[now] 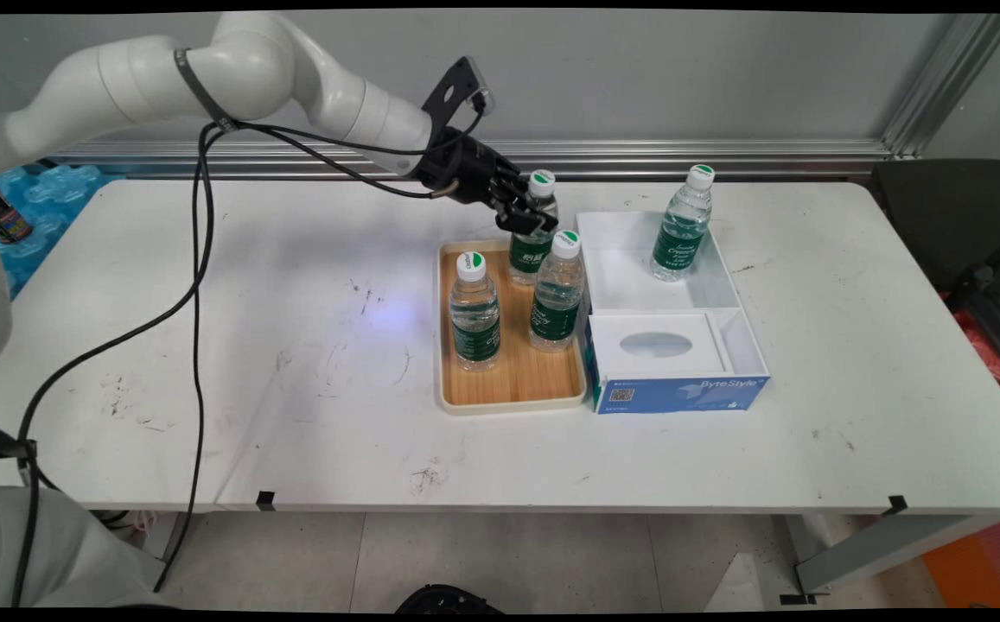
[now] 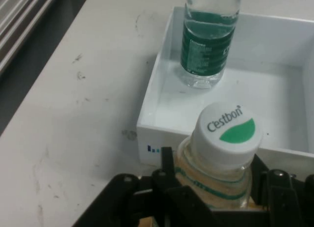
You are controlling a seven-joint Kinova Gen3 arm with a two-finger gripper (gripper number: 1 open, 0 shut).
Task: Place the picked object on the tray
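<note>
Risk: end effector (image 1: 524, 216), centre-top of main view, looks clamped narrow round the neck of the rear bottle (image 1: 534, 231) on the wooden tray (image 1: 512, 380), w/ a 2nd tray bottle (image 1: 557, 292) just beside it, so a grip that high could let the bottle tilt or slip and knock the neighbour, or clip the white box's (image 1: 729, 285) rim just right. Counts, largest to smallest: 1 bench (image 1: 206, 345), 1 white box, 1 tray, 1 blue tissue box (image 1: 677, 367) at lower centre-right, 4 water bottles (3 on tray incl. front-left bottle (image 1: 474, 311), 1 boxed bottle (image 1: 681, 225) upper right).
</note>
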